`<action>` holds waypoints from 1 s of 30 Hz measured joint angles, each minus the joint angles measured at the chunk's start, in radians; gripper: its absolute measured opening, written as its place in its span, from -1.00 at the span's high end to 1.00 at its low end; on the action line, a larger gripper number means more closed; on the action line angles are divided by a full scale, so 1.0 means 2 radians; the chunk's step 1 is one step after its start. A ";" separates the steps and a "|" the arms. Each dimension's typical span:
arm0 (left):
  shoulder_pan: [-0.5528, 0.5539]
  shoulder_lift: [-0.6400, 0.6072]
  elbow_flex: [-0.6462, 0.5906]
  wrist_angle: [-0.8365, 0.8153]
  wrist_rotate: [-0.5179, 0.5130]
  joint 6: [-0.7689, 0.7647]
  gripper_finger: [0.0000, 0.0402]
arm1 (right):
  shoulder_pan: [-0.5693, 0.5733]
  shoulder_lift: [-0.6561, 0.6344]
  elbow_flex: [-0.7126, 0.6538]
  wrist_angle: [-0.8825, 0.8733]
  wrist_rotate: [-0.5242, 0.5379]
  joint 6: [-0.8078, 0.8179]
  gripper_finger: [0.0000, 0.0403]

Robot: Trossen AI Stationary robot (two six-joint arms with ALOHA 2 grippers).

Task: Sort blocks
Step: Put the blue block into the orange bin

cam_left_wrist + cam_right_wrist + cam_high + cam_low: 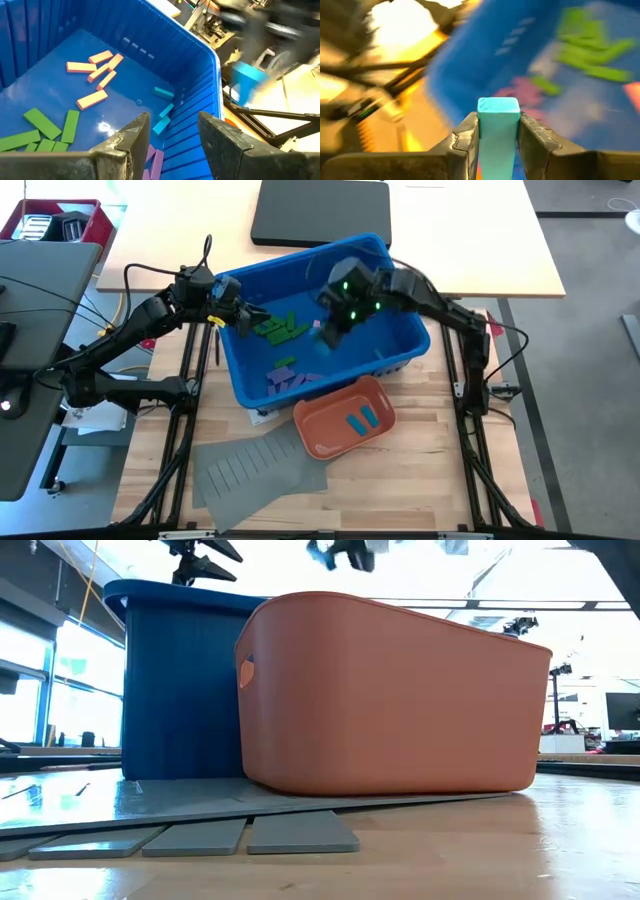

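High view: blue bin is stocked with green blocks and purple blocks; two blue blocks are held by orange tray. Right gripper is clamped on a blue block; left gripper is parted, empty.

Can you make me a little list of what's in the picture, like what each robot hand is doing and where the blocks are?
right gripper: shut on a blue block, above the blue bin
left gripper: open, empty, over the bin's left side
green blocks: in the bin
pink blocks: in the bin
purple blocks: in the bin, near its front wall
orange tray: holds two blue blocks
grey slotted sheet: flat on the table, in front of the tray
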 joint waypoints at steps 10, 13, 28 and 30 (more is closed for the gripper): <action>0.000 0.000 0.000 -0.001 0.001 0.000 0.21 | 0.142 -0.055 -0.087 0.031 -0.046 0.112 0.53; 0.000 0.000 0.000 -0.001 0.001 0.000 0.21 | 0.180 -0.096 -0.157 0.033 -0.007 0.158 0.53; 0.000 0.000 0.000 0.001 0.012 -0.005 0.21 | 0.205 -0.224 -0.560 0.404 0.075 0.303 0.53; 0.000 0.000 0.000 0.001 0.025 -0.005 0.21 | 0.204 -0.209 -0.582 0.442 0.072 0.310 0.53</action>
